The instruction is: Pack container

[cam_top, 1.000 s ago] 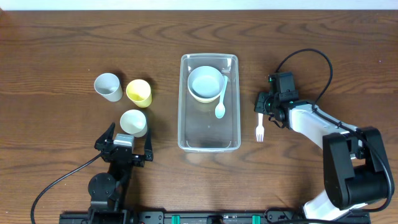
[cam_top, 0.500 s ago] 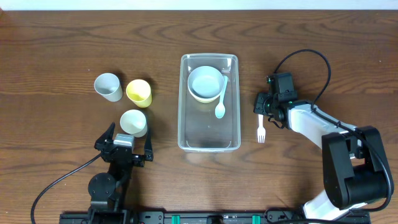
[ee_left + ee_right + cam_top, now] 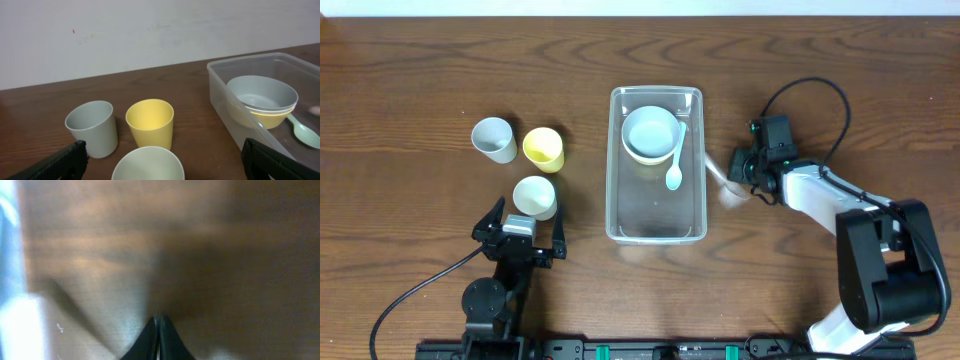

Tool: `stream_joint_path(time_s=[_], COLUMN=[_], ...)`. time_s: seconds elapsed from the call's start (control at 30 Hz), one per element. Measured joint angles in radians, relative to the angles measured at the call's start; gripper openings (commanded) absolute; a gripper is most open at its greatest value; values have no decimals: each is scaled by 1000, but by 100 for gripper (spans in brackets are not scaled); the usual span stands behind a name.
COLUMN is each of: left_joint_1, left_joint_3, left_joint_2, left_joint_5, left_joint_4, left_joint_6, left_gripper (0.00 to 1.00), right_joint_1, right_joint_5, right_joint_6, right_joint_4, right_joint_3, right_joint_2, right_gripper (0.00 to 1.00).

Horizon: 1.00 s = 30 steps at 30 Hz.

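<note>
Loading step. The container [image 3: 656,218], partly filled, sits mid tabletop [image 3: 420,80]. Just right of it the right hand [image 3: 740,170] is pinched shut; whether on the blurred utensil [image 3: 722,182], we cannot tell. The left hand [image 3: 525,215] is spread wide, empty. Next: open the right hand.

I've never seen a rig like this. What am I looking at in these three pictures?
Two robot arms work at a wooden table. One picture looks down from above; the other two come from a camera on each wrist. A clear container holds stacked bowls and a spoon. A grey cup, a yellow cup and a pale green cup stand on its left. The left gripper is open, empty. The right gripper is shut; whether it holds the blurred white thing beside it, I cannot tell.
</note>
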Motion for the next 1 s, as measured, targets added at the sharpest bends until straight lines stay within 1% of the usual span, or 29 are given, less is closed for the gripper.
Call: stream_joint_path(time_s=[0.07,0.13,0.17,0.23,0.33,0.4,0.53,0.7,0.87,0.97,1.0], left_joint_1=[0,0,0,0,0,0,0,0,0,0,0], left_joint_3=[0,0,0,0,0,0,0,0,0,0,0], left_joint_2=[0,0,0,0,0,0,0,0,0,0,0], left_joint_5=[1,-2,-2,-2,-2,-2,-2,-2,-2,-2,-2], left_joint_4=[0,0,0,0,0,0,0,0,0,0,0], left_joint_6=[0,0,0,0,0,0,0,0,0,0,0], left_gripper=[98,98,98,98,98,98,98,98,98,98,98], right_joint_1=[0,0,0,0,8,11,12,6,2,3,3], right_joint_5=[1,2,2,-1,-19,-27,-57,-92,-141,-175,-181], right_joint_6=[-2,-2,-2,3,-1,2,-3,-19,-51,-65,-68], right_joint_4=[3,6,6,9,17,19,21,1,-69,-134,-162], right_joint_3=[-1,-1,-1,-2,0,0,2,10,24,16,6], right_joint_2=[3,3,3,3,3,3,3,3,-7,-39,-57], right_gripper=[1,4,8,21,34,40,42,42,46,52,56])
